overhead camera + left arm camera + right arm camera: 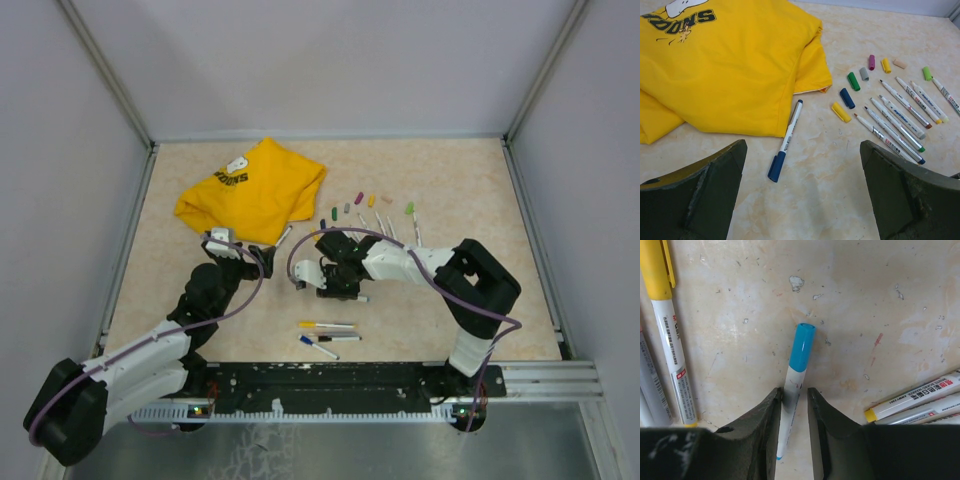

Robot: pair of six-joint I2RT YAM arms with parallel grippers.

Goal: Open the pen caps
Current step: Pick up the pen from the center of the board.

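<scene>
Not yet closed on the light-blue-capped pen's white barrel, my right gripper [792,392] sits narrow, a finger on each side; the light blue cap [803,346] juts out free ahead of the fingertips; whether the pen is off the table [450,200] I cannot tell; my left gripper [803,150] stands wide and holds nothing, hovering by the hem of the yellow T-shirt [730,75] over a navy-capped pen [789,135]

For a clean pull I would bring the left across and close it on the cap alone, not the barrel, then draw straight along the pen's line; a sideways tug would likely twist the barrel in the right's grip; the right sits just behind the cap, so the two sets of fingers will crowd, and I would come in slowly

Room looks fair; bare table lies between the two grippers; a yellow-capped pen [670,340] lies just beside the right's fingers and more pens [920,400] lie on its other side; beyond sit the loose caps [853,81] and the uncapped pens [900,112], which I would not sweep; the walls are well apart
</scene>
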